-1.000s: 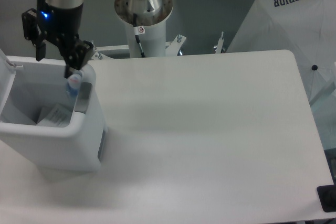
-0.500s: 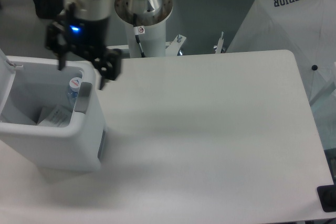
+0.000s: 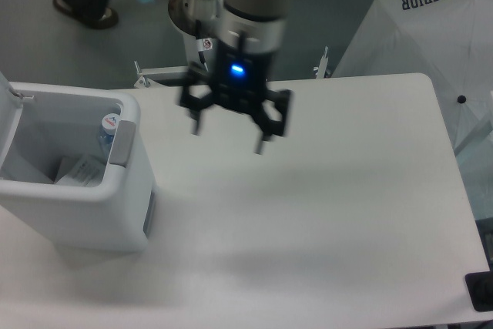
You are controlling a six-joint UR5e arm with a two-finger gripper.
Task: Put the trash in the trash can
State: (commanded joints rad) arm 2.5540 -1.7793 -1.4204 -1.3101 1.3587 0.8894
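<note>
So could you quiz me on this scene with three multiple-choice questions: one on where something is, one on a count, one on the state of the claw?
1. Where is the small clear water bottle with the white cap?
A. Lying on the table
B. Inside the large white rectangular plastic bin
C. Held in the gripper

2. How many pieces of trash show inside the bin?
A. None
B. Two
C. Four

3. What state is the black two-finger gripper in?
A. Open and empty, above the table
B. Shut on the bottle
C. Reaching inside the bin

Answers:
1. B: the bottle stands against the right inner wall of the bin, cap up.
2. B: the bottle and a flat white plastic packet on the bin's grey floor.
3. A: the gripper has its fingers spread apart with nothing between them, over the white table, right of the bin.
</note>
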